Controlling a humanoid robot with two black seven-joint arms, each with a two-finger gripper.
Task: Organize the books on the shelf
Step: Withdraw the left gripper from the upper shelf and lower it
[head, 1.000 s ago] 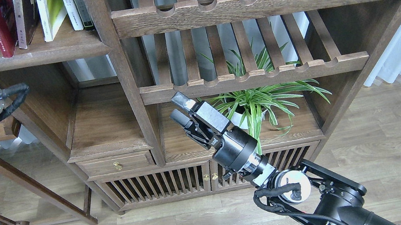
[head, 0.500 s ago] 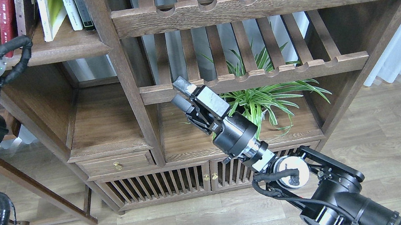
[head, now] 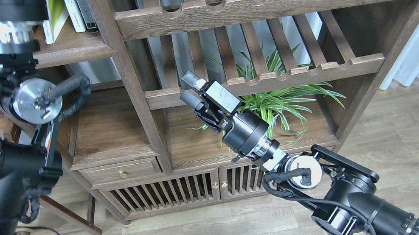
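The shelf (head: 70, 51), a dark brown board with a thick front edge, sits at the top left. On it leans a yellow-green book (head: 55, 11), with a slim white volume (head: 72, 10) and a dark-spined one (head: 85, 8) to its right. My left arm (head: 10, 27) rises in front of the shelf's left part and hides whatever stands there. Its gripper is cut off by the top edge. My right gripper (head: 189, 89) hovers open and empty in front of the lower slatted rack, well to the right of and below the books.
Two slatted racks with notched rails (head: 258, 3) fill the bookcase's right side. A potted spider plant (head: 275, 101) stands under the lower rack, just right of my right wrist. A vertical post (head: 129, 75) separates the book bay from the racks. A drawer and slatted doors (head: 162, 192) are below.
My left arm has swung right and up across the shelf's left end, covering the red and maroon books. My right gripper has crept slightly up and to the right, still open.
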